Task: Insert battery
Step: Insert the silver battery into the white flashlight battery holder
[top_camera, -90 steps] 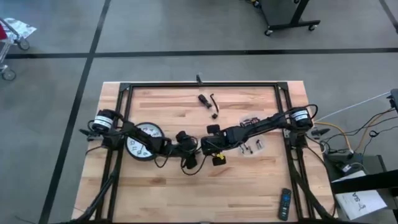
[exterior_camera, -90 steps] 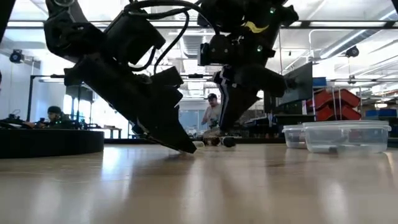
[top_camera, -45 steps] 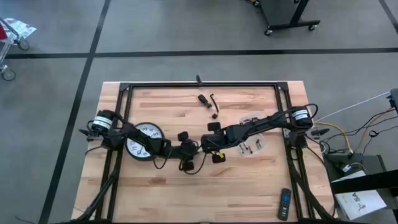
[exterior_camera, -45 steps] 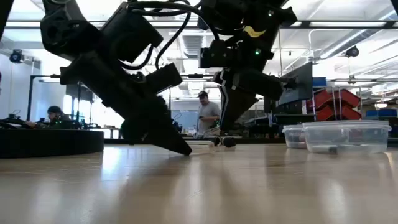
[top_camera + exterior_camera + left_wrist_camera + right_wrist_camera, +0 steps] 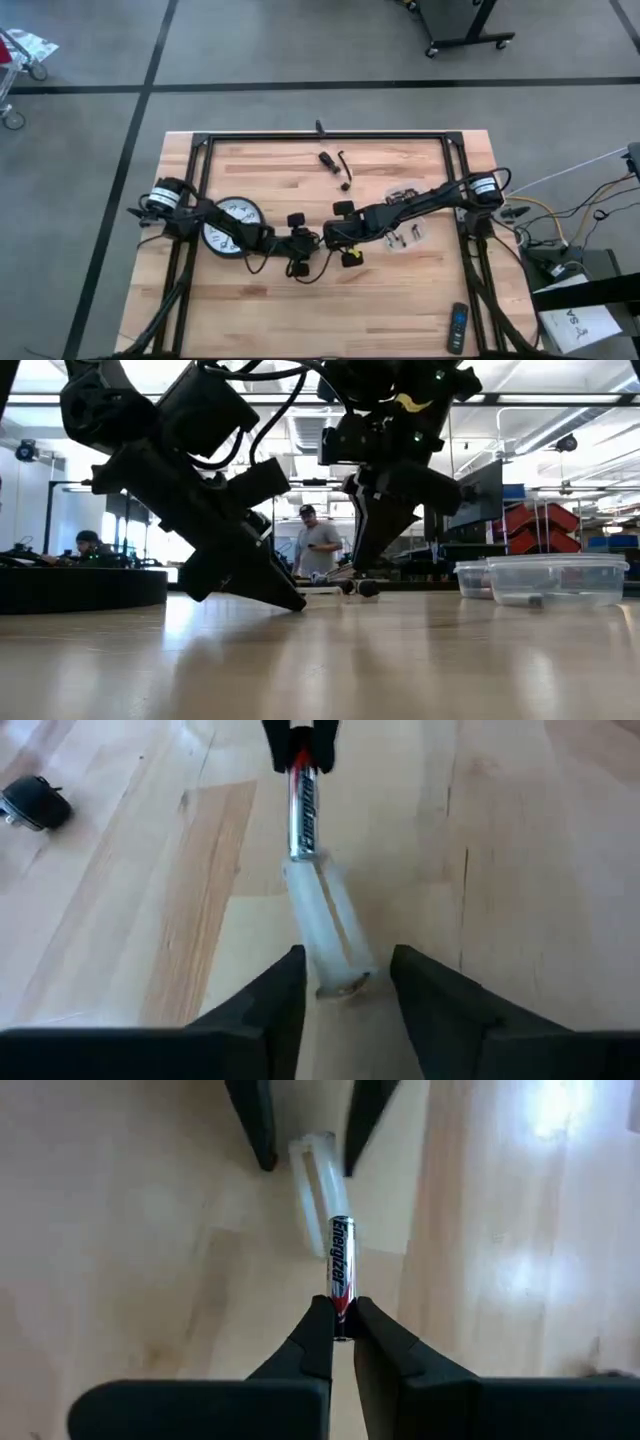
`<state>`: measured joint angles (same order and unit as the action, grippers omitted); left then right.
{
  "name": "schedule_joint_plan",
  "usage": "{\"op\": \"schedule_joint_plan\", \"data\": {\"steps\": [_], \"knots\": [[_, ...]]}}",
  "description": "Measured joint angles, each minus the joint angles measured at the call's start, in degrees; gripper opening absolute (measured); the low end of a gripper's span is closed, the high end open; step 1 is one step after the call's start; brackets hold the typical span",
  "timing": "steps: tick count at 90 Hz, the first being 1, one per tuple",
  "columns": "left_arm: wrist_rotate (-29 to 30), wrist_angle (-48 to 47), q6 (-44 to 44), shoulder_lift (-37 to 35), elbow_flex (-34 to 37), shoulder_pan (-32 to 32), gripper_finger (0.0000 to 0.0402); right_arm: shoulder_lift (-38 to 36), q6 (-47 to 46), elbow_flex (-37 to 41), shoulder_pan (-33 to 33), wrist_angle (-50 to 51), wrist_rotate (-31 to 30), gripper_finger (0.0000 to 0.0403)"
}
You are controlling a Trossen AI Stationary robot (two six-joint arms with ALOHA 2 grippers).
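A clear plastic tube [image 5: 330, 935] lies on the wooden table near its middle. My left gripper [image 5: 345, 995] is open, with one finger on each side of the tube's near end. An AA battery [image 5: 340, 1260] slants down in front of the tube, its front end at the tube's open mouth [image 5: 300, 868]. My right gripper [image 5: 340, 1315] is shut on the battery's back end. In the high view the two grippers face each other, the left [image 5: 308, 243] and the right [image 5: 326, 238]. My left gripper stands around the tube's end [image 5: 340, 982]; I cannot tell whether either finger touches it. My right gripper pinches the battery's rear end [image 5: 340, 1302] between its two fingertips, coming from the table's right side. The battery runs on in line with the fingers, clear of the table, pointing at the tube.
A wall clock [image 5: 232, 225] lies face up beside the left arm. Clear plastic containers [image 5: 405, 235] stand under the right arm. Small black parts [image 5: 335, 165] lie at the far middle, a remote [image 5: 457, 328] at the near right corner. A person stands in the room behind [image 5: 315, 550].
My left gripper has tipped flatter and sunk closer to the table. My right gripper has edged toward the table's left with the battery, closer to the tube.
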<state>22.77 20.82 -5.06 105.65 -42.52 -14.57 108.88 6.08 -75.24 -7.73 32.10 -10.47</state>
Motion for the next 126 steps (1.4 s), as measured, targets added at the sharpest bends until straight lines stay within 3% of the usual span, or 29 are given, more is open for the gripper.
{"op": "schedule_joint_plan", "data": {"steps": [20,62,109,126], "knots": [[-0.2,0.0,-0.4,0.0,0.0,0.0,0.0159,0.0,1.4,0.0,0.6,-1.6,0.0,0.0003],[-1.3,-2.3,-1.1,-1.5,0.0,-0.1,0.0143,3.5,3.6,0.0,1.6,-2.5,0.0,0.0003],[-1.6,-2.1,-7.6,-1.6,0.0,0.0,0.0192,2.3,3.5,-0.2,0.5,-2.1,-3.3,0.0003],[-2.0,2.1,-7.4,0.4,0.1,0.1,0.0202,2.1,3.4,-0.2,0.0,-2.1,-3.1,0.0003]]}}
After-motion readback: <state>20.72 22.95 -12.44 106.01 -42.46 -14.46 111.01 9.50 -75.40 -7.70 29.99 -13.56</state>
